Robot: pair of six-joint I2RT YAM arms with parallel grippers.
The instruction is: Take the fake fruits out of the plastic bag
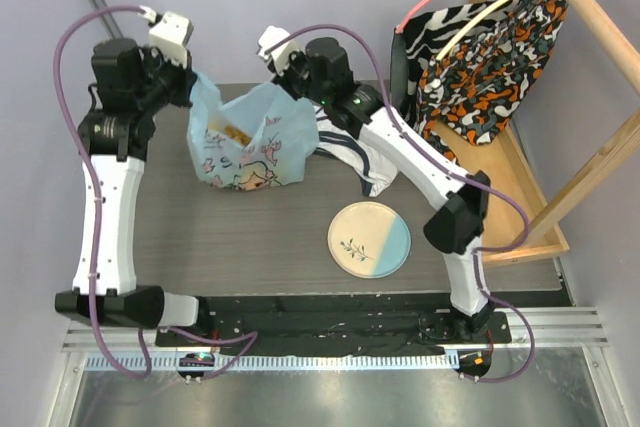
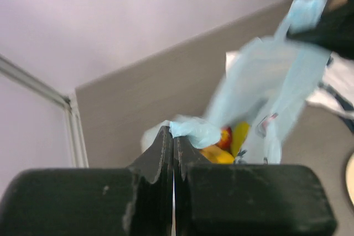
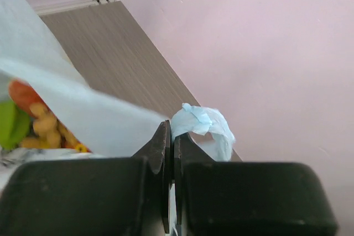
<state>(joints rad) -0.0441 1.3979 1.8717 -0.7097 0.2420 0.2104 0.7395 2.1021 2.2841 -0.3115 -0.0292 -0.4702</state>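
1. First, the grey table (image 1: 250, 237) is the biggest thing, and the bag, shirt and plate all sit on it.
2. A wooden rack (image 1: 590, 17) stands at the right side of the table. Spotty orange, black and white clothes (image 1: 490, 57) hang on it.
3. The plastic bag (image 1: 250, 142) is light blue with pink pictures. It stands at the far side of the table, between the two arms, and its top is pulled open.
4. A white shirt (image 1: 355, 157) lies crumpled just to the right of the bag, partly under the right arm.
5. A round plate (image 1: 370, 239), half cream and half blue, lies nearer the arm bases, apart from the bag.
6. The left gripper (image 2: 173, 132) is squeezed tight on a bit of the bag's top edge on the left side.
7. The right gripper (image 3: 171, 128) is squeezed tight on a scrunched bit of the bag's top on the right side.
8. The fake fruits (image 1: 232, 134) are down inside the bag. I can see a red apple (image 2: 225, 136), a yellow lemon (image 2: 240, 136), a green piece (image 3: 11, 126) and a brownish grape bunch (image 3: 47, 128).
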